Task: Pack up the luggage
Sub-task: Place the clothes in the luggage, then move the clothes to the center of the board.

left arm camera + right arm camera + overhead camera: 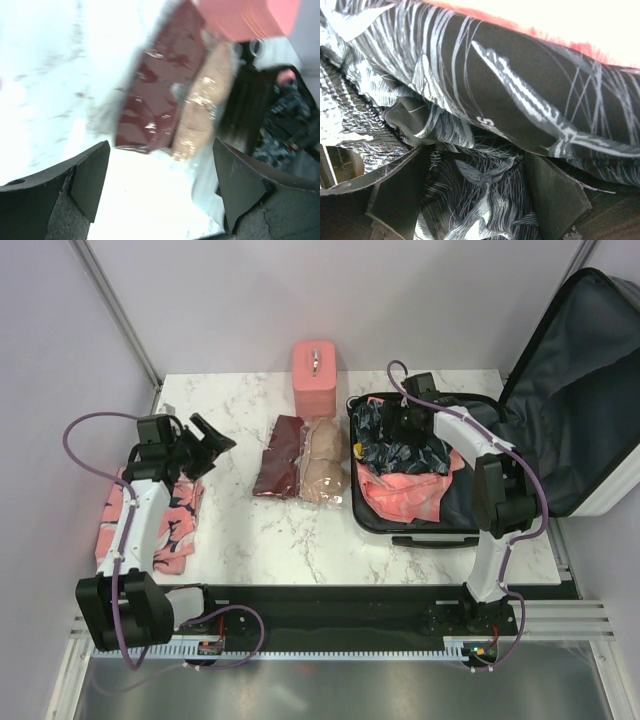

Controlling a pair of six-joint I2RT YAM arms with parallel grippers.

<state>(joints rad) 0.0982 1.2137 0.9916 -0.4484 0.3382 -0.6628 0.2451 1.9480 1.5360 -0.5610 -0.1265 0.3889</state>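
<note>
Top external: right hand (408, 425) apart, low inside open luggage (585, 380), probably straddling dark printed garment (385, 443).

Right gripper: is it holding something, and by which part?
Nothing is held. The right gripper is open, its fingers on either side of the black patterned cloth in the suitcase, not closed on it.

Count: 1 luggage (585, 400), 1 pink case (314, 375), 2 bagged packs (277, 458) (323, 462), 3 loose garments (385, 440) (405, 495) (180, 525).
</note>
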